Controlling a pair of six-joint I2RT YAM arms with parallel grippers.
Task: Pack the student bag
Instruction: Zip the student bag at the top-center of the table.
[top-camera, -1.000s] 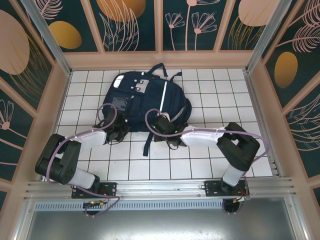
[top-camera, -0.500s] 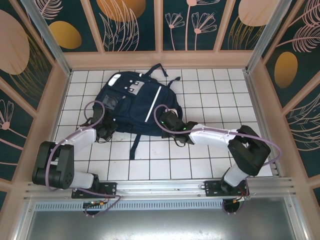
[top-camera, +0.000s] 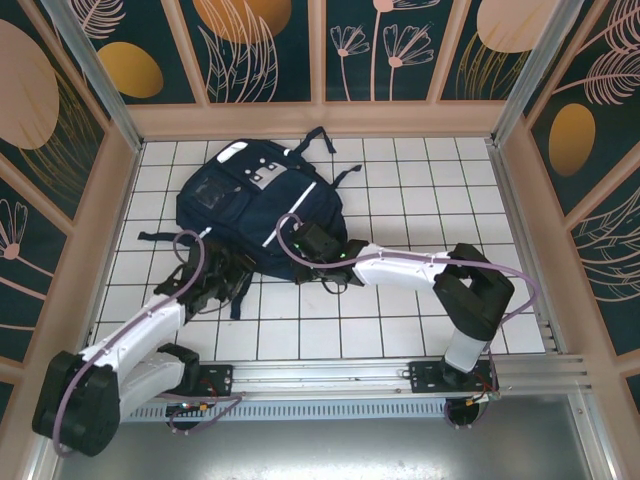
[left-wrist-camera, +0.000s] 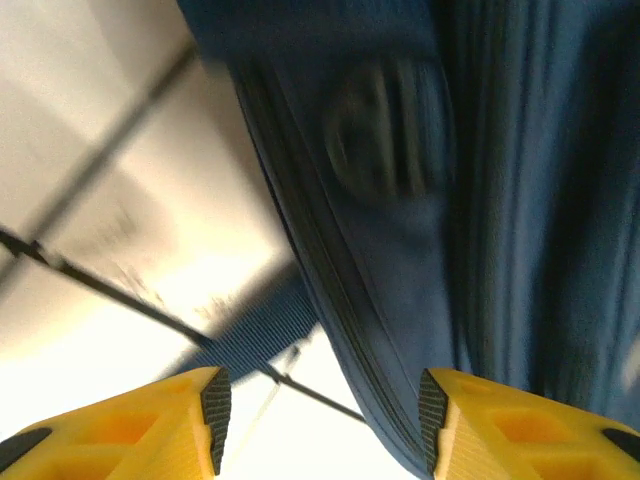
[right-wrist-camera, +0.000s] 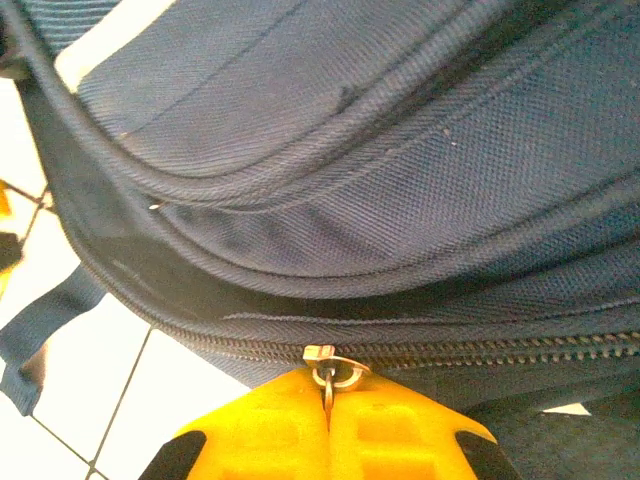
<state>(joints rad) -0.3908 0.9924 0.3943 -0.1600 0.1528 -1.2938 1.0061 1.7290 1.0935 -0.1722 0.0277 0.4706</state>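
Note:
The student bag (top-camera: 250, 195) is a large navy backpack with white patches and a white stripe, lying flat on the white tiles at the back left. My right gripper (top-camera: 312, 245) is at its near edge. In the right wrist view its yellow fingers (right-wrist-camera: 275, 430) are shut on the metal zipper pull (right-wrist-camera: 327, 375), which hangs from the slider on the bag's zip. My left gripper (top-camera: 225, 280) sits at the bag's near-left corner. In the left wrist view that gripper (left-wrist-camera: 325, 420) is open, with the bag's edge (left-wrist-camera: 400, 380) and bare tile between its pads, gripping nothing.
Dark straps trail from the bag onto the tiles on its left (top-camera: 160, 237) and at its near edge (top-camera: 240, 300). Peach-framed walls (top-camera: 110, 200) close in the floor on three sides. A metal rail (top-camera: 320, 375) runs along the near edge.
The left gripper has opened and let go of the bag, and its arm has drawn back toward the near left. The bag has shifted and turned leftward; the right gripper followed, still shut on the pull.

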